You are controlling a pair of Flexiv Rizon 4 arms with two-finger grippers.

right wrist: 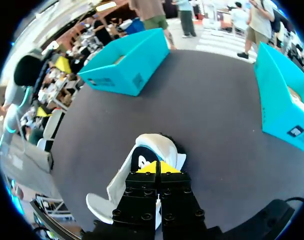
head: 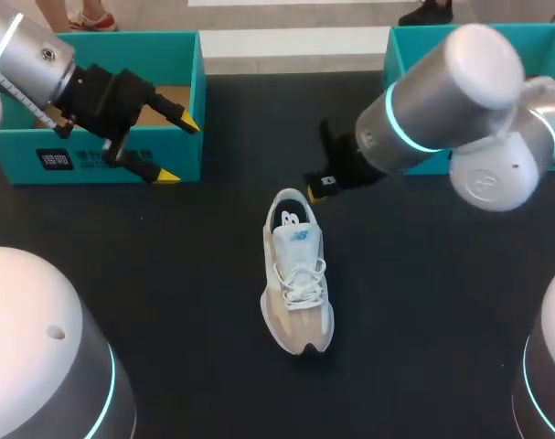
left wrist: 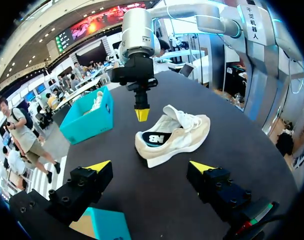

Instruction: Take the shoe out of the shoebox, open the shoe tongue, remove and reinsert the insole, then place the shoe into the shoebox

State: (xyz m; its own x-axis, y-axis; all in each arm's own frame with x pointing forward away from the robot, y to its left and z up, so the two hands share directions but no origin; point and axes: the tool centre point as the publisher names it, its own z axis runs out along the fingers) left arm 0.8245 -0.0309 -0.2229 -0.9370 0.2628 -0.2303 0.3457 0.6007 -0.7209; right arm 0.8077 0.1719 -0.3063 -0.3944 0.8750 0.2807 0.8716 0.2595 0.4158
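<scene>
**Shoe out on the desk, insole work ahead**

Beside the left shoebox (head: pixel 158 55), the left pincer (head: pixel 178 149) hangs released, apparently keeping clear. The shoe (head: pixel 295 274) sits upright mid-desk (head: pixel 167 302), out of either box. The right pincer (head: pixel 314 190), clenched on nothing, hovers just over its heel opening, likely lining up for the tongue.

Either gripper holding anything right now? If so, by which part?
Nothing is held. The left gripper is open by the left-side shoebox; the right gripper is shut and empty, just above the heel of the shoe.
</scene>
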